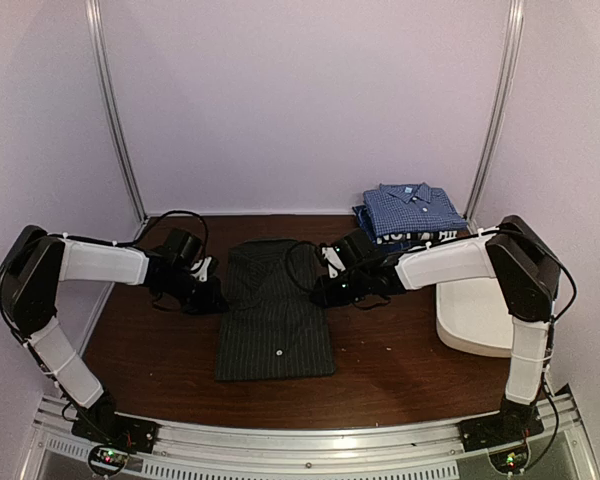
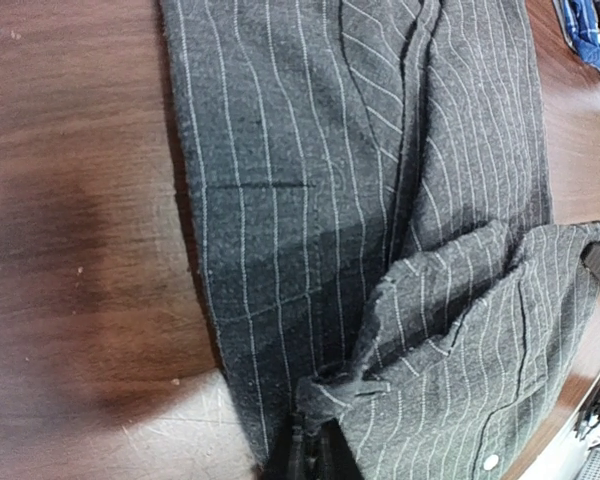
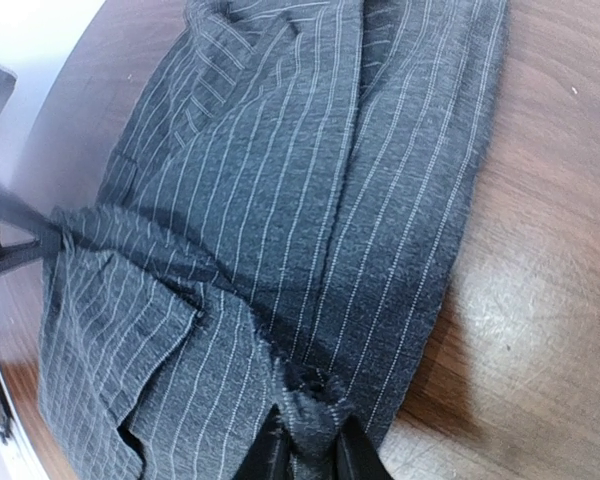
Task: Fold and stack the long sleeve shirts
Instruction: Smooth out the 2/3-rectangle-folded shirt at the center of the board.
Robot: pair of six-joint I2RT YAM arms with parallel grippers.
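A dark charcoal pinstriped shirt [image 1: 272,310] lies partly folded in the middle of the brown table. My left gripper [image 1: 215,297] sits at the shirt's left edge. In the left wrist view this gripper [image 2: 315,440] is shut on a pinched fold of the charcoal shirt [image 2: 310,150]. At the shirt's right edge is my right gripper [image 1: 325,292]. The right wrist view shows that gripper [image 3: 305,440] shut on a bunched tuck of the same shirt [image 3: 310,180]. A folded blue checked shirt [image 1: 412,207] rests on a navy shirt with white lettering [image 1: 420,236] at the back right.
A white oblong tub [image 1: 477,315] stands at the table's right edge, under the right arm. Bare brown table [image 1: 380,360] lies in front of the shirt. A metal rail [image 1: 310,445] runs along the near edge.
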